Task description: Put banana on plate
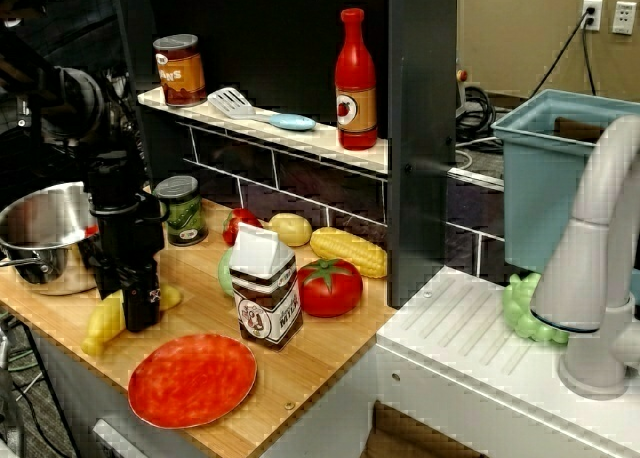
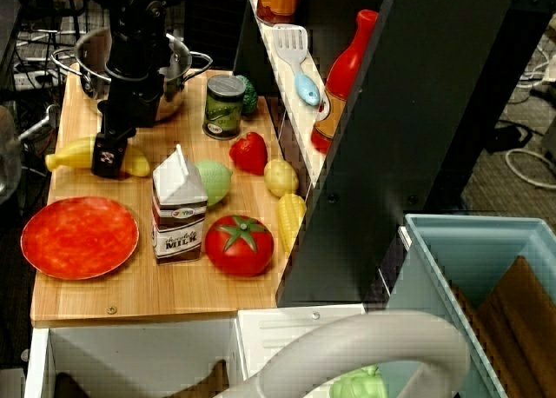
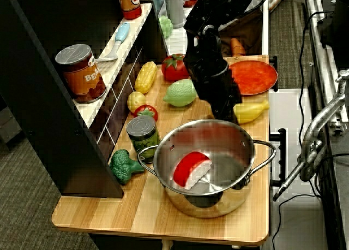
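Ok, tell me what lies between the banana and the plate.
Only bare wooden counter: in the view from above, nothing sits between the banana, under the claw, and the plate.

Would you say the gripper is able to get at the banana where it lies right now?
Probably yes: the gripper is already down over the middle of the banana, with nothing between them; the milk carton and pot stand clear.
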### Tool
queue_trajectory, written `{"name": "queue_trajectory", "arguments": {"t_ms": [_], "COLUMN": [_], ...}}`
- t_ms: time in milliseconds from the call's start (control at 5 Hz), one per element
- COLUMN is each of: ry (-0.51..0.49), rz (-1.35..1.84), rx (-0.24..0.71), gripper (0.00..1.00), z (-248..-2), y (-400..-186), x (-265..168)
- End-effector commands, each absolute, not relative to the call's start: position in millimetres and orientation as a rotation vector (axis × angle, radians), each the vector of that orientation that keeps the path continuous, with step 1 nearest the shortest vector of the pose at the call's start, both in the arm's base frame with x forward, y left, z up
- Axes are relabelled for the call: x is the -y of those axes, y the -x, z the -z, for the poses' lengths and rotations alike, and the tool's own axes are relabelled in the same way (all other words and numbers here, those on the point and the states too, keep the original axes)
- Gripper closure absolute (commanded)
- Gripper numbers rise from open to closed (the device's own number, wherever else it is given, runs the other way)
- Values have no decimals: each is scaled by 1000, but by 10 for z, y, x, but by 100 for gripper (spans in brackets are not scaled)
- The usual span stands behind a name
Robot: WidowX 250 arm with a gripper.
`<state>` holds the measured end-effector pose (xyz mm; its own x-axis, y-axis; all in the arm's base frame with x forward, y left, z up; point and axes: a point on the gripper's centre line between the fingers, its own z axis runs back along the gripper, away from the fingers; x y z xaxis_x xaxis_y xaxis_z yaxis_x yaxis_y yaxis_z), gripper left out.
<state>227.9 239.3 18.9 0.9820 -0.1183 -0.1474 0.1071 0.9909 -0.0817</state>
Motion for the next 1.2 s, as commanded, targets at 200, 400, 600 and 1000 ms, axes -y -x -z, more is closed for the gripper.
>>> {"name": "queue_trajectory", "arguments": {"t_ms": [200, 400, 600, 1000], "ry": [158, 109, 57, 72], "rz": [191, 188, 195, 225], "rx": [-119, -73, -38, -44], "gripper": [100, 100, 100, 100], "z": [-1006, -827, -621, -592], "y": [-1932, -1803, -1697, -1571], "x": [-2296, -2240, -2150, -1895]}}
